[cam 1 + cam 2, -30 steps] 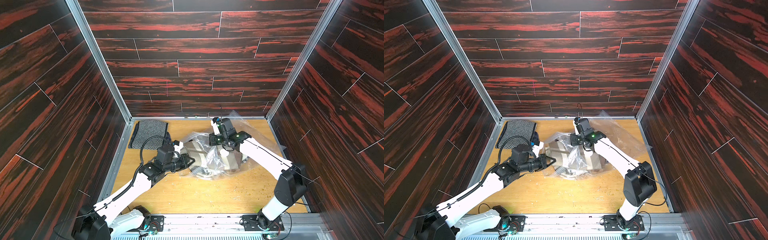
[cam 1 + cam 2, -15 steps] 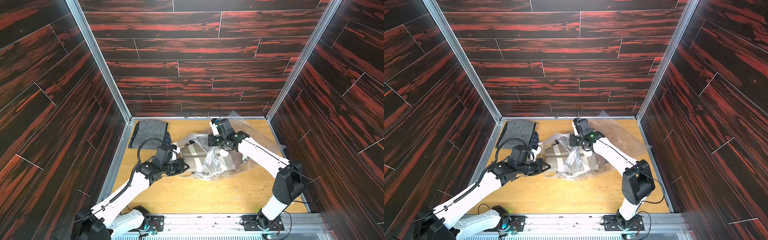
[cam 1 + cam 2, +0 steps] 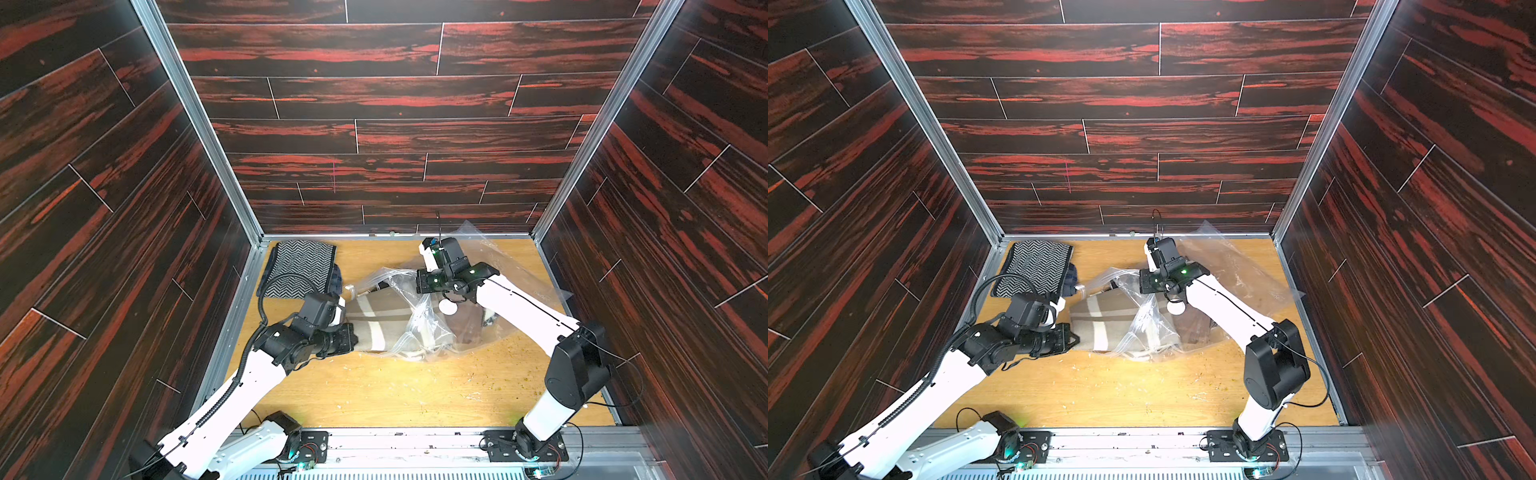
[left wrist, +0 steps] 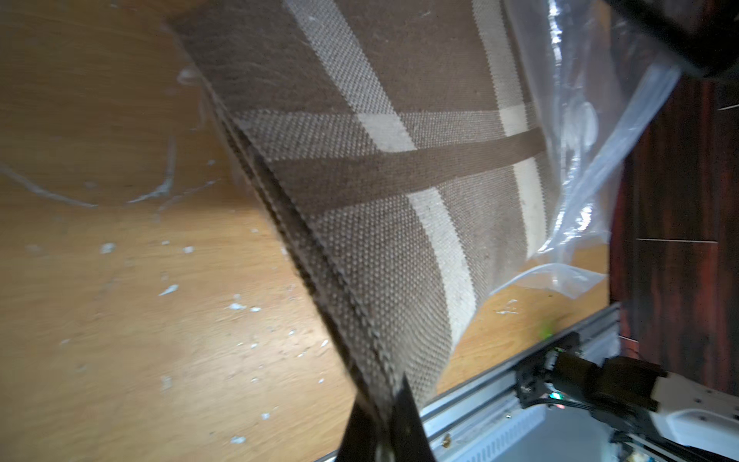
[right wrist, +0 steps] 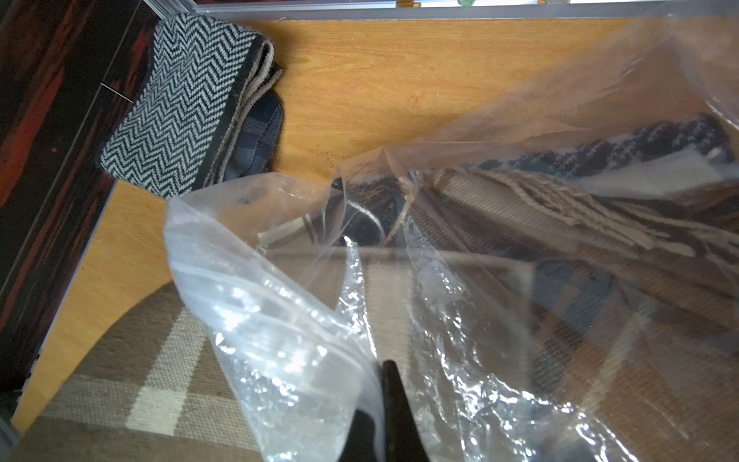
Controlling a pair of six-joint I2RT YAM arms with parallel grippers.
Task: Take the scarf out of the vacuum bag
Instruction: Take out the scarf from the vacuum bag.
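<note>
Extraction midway: left pincer (image 4: pixel 380 400) clamps a corner of the brown cream-striped woven scarf (image 3: pixel 374 316), half out of the clear crinkly plastic vacuum bag (image 3: pixel 432 332) on the counter (image 3: pixel 395 395); right pincer (image 5: pixel 378 392) pinches the bag's mouth. Next, probably: left draws away, right anchors.

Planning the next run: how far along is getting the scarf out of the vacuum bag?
Done: the vacuum bag is open and part of the brown checked scarf lies outside it. In hand: the left tool is shut on the scarf's corner, the right tool shut on the bag's edge. Left: the scarf's other end is under plastic and must come clear.
</note>
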